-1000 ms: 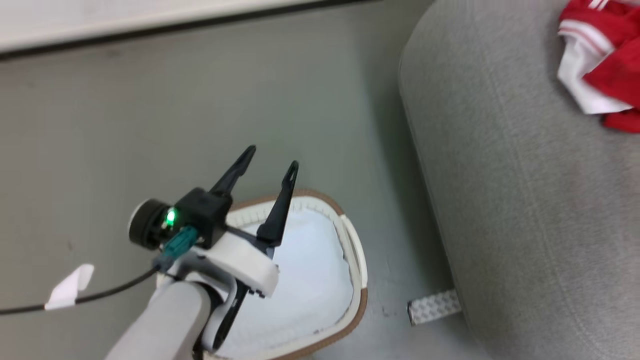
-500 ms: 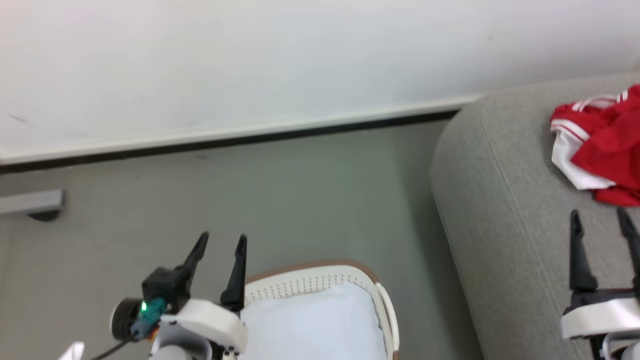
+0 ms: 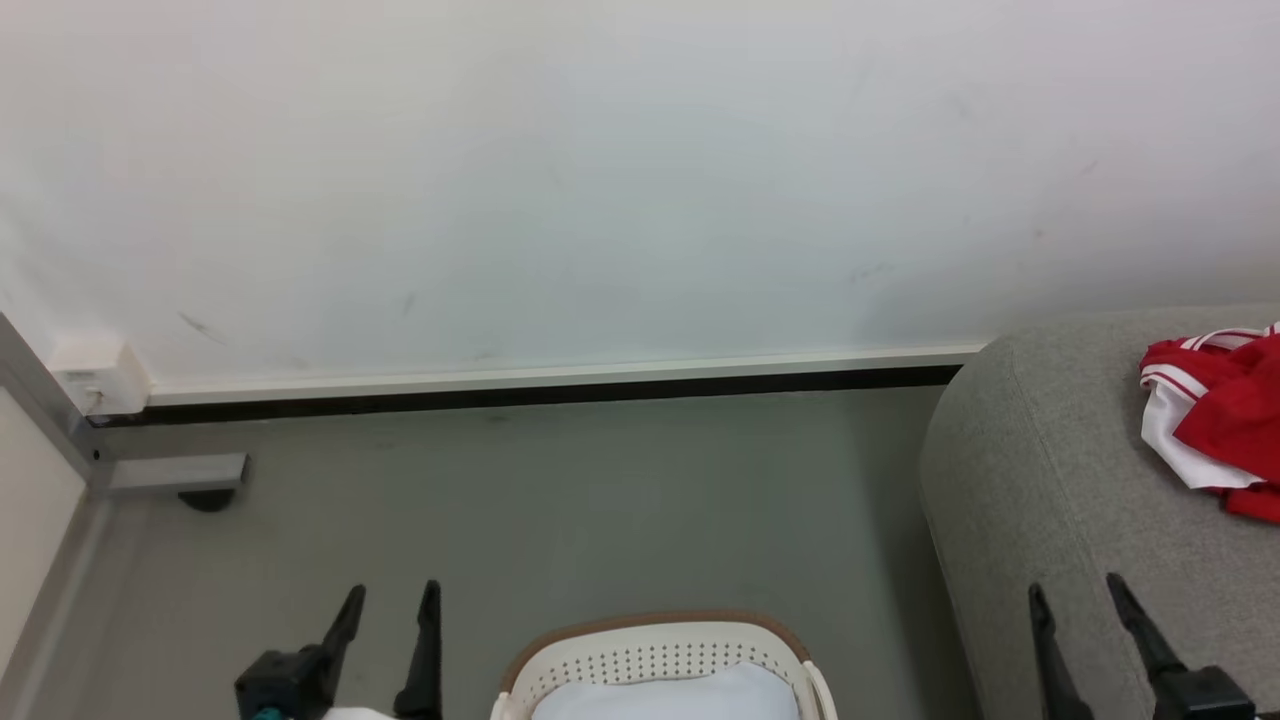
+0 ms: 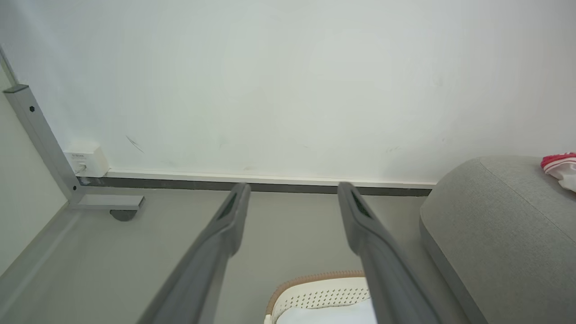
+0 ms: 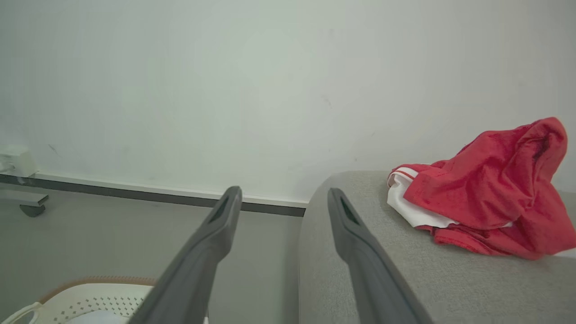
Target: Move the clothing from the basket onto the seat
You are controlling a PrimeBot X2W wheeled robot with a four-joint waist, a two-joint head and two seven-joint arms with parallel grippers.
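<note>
Though a mere sliver from left wrist, seen whole from right: clothing [image 5: 486, 189] heaped lengthwise sideways on sofa [image 5: 472, 288], right of both wide-open, empty jaw pairs.

1. Ahead of you stands a plain white painted wall [image 3: 640, 180], evenly lit, with a few faint dark scuffs low down.
2. Along its foot you see a pale skirting strip [image 3: 540, 376] with a narrow black band beneath it.
3. The smooth grey-green floor [image 3: 600, 500] runs up to that band.
4. At your left, a slanting grey metal post [image 3: 40, 388] meets a short grey foot bar [image 3: 180, 472] on a dark round caster [image 3: 207, 499].
5. A small white plastic box [image 3: 95, 372] sits low on the wall, beside the post.
</note>
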